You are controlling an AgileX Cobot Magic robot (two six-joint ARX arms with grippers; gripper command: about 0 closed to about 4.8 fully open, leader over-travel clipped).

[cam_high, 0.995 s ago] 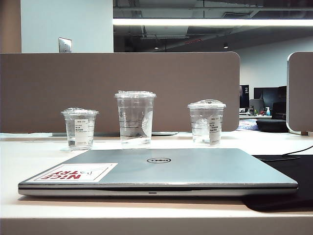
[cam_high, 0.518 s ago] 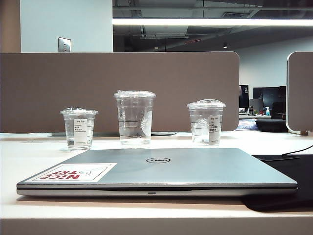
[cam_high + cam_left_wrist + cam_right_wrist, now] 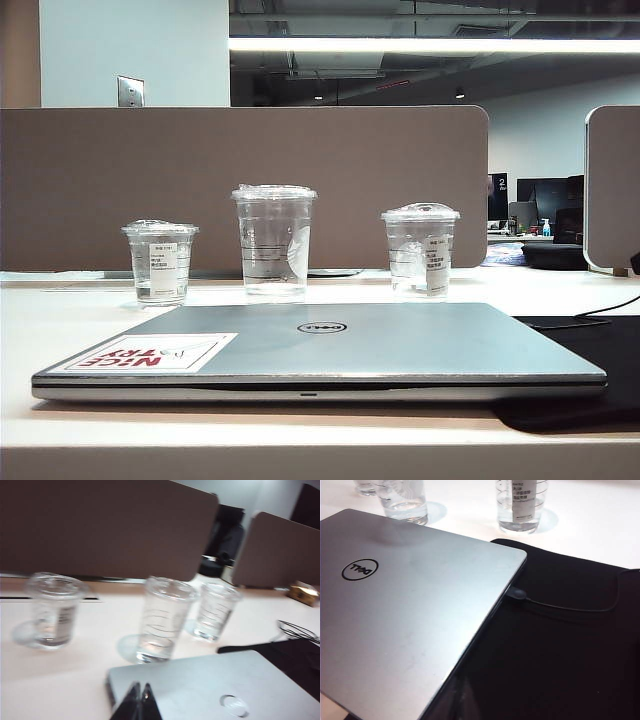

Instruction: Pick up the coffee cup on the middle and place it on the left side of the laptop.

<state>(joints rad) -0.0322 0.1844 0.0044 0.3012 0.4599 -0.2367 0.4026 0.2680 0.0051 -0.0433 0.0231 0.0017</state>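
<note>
Nothing on the table [image 3: 60, 330] has moved in the last second: the cup [image 3: 275, 242] stands mid-row beyond the laptop [image 3: 400, 345], the left gripper [image 3: 138, 703], jaws shut, hovers over the laptop's near-left corner, the right gripper's state unseen.

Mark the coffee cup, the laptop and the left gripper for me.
coffee cup [image 3: 274, 245]: exterior view, printed side wall.
laptop [image 3: 400, 340]: exterior view, bare lid.
left gripper [image 3: 139, 700]: left wrist view, shut fingertips over the laptop's corner.
</note>
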